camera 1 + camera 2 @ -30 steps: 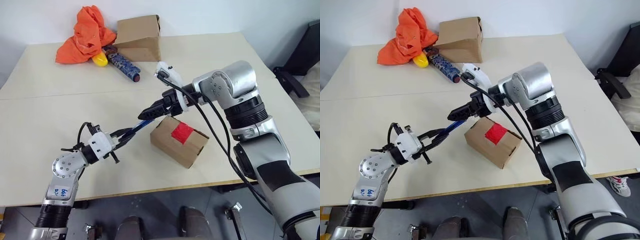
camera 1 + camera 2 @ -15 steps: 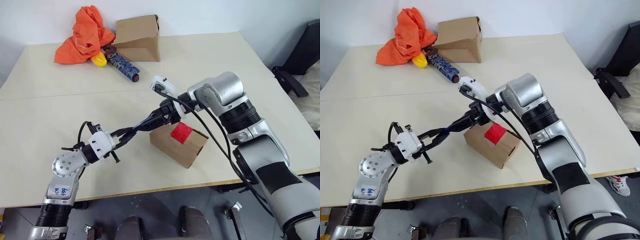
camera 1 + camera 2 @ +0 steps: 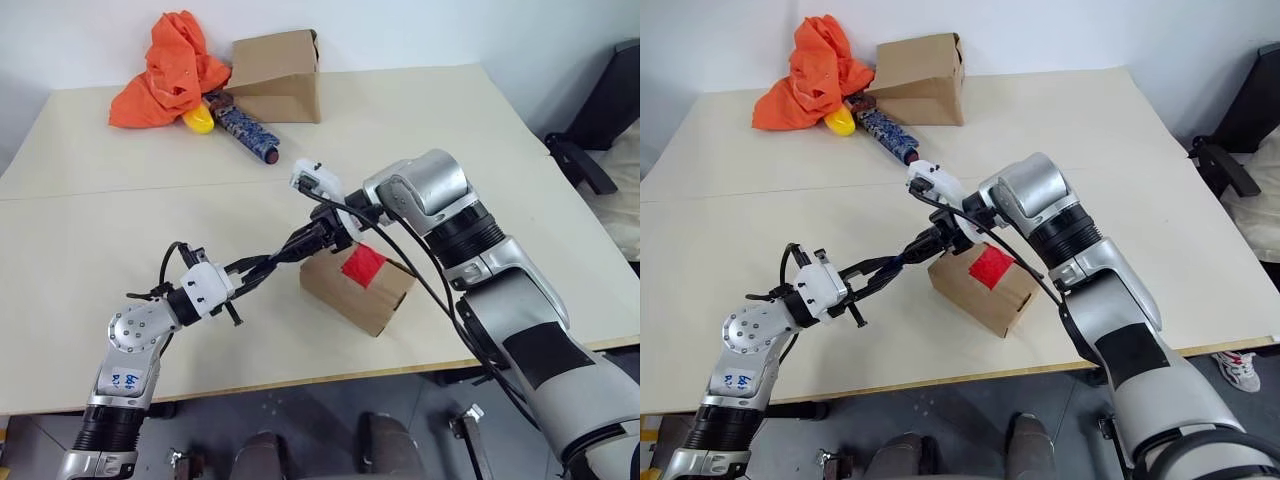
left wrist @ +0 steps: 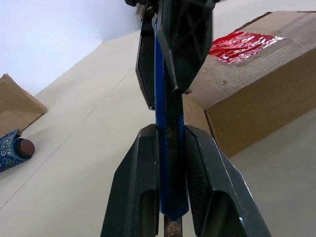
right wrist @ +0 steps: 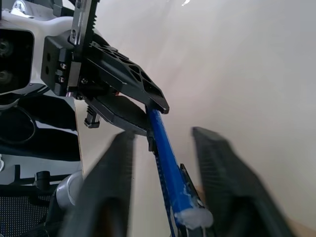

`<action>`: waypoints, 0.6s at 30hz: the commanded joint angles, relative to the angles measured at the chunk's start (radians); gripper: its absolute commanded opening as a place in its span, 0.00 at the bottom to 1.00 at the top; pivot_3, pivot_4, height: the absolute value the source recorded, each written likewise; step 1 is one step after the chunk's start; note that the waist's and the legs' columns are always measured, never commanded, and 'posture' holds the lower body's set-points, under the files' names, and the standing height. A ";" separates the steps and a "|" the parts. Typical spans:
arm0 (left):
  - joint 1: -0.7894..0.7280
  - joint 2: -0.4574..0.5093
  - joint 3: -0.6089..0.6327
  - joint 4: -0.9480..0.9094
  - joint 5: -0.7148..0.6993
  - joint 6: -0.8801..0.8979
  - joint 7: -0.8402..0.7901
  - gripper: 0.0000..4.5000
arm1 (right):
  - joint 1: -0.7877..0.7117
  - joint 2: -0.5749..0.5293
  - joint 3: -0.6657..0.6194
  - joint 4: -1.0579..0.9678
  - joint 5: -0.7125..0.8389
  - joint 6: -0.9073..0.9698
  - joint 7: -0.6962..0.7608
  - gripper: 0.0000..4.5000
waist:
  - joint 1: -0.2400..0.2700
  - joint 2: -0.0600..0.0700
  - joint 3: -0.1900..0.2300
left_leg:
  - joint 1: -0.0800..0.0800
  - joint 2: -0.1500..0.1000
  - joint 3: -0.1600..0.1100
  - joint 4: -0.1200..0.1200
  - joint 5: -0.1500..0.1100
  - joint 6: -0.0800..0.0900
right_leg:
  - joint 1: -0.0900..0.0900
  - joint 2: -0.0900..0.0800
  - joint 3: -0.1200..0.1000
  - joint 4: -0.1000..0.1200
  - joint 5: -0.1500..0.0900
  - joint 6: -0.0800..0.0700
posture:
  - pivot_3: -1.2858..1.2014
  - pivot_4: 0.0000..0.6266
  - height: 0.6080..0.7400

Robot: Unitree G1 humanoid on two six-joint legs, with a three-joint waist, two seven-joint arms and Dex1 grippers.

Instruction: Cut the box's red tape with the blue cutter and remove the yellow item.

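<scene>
Small brown cardboard box (image 3: 357,287) sits on the pale matte counter (image 3: 100,250), its glossy, crinkled red tape (image 3: 362,265) square on the top face. Slim blue cutter (image 4: 167,148), pen-shaped, held off the counter just left of the box: left fingers (image 4: 140,197) clamped on one end, right fingers (image 5: 217,173) flanking the other, grip uncertain.

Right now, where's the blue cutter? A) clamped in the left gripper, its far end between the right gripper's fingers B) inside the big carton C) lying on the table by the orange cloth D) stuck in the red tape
A: the left gripper is shut on the blue cutter, and the right gripper has its fingers around the cutter's far end, beside the box.
</scene>
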 commanded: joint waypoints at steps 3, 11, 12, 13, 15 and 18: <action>-0.012 0.003 0.009 -0.029 -0.023 -0.003 0.005 0.09 | -0.002 -0.010 0.005 -0.056 -0.005 -0.005 0.025 0.03 | 0.000 0.000 0.000 | 0.000 0.000 0.000 0.000 0.000 0.000 | 0.000 0.000 0.000 0.000 0.000 0.000 | 0.52 0.24 1.00; -0.037 0.016 0.002 -0.028 -0.061 0.137 -0.013 0.31 | 0.005 -0.037 -0.041 -0.140 0.017 0.019 -0.001 0.03 | 0.000 0.000 0.000 | 0.000 0.000 0.000 0.001 0.000 0.000 | 0.000 0.000 0.000 0.000 0.000 0.000 | 0.52 0.24 1.00; -0.040 0.020 0.002 -0.030 -0.067 0.155 -0.017 0.37 | 0.005 -0.039 -0.048 -0.146 0.019 0.021 -0.008 0.03 | 0.001 0.000 0.000 | 0.000 0.000 0.000 0.001 0.000 0.000 | 0.000 0.000 0.000 0.000 0.000 0.000 | 0.52 0.24 1.00; -0.045 0.026 0.006 -0.029 -0.070 0.171 -0.019 0.44 | 0.005 -0.039 -0.056 -0.150 0.018 0.023 -0.020 0.03 | 0.001 0.000 0.000 | 0.000 0.000 0.000 0.001 0.000 0.000 | 0.000 0.000 0.000 0.000 0.000 0.000 | 0.52 0.24 1.00; -0.058 0.052 0.040 -0.003 -0.080 0.187 -0.024 0.58 | 0.010 -0.050 -0.082 -0.171 0.015 0.028 -0.050 0.03 | 0.000 0.000 0.000 | 0.000 0.000 0.000 0.001 0.000 0.000 | 0.000 0.000 0.000 0.001 0.000 0.000 | 0.52 0.24 1.00; -0.057 0.100 0.093 0.012 -0.119 0.232 -0.045 0.77 | 0.023 -0.072 -0.111 -0.208 0.016 0.036 -0.088 0.03 | -0.001 0.000 0.000 | 0.000 0.000 -0.001 0.000 0.000 0.000 | 0.000 0.000 0.000 0.001 0.000 0.000 | 0.52 0.24 1.00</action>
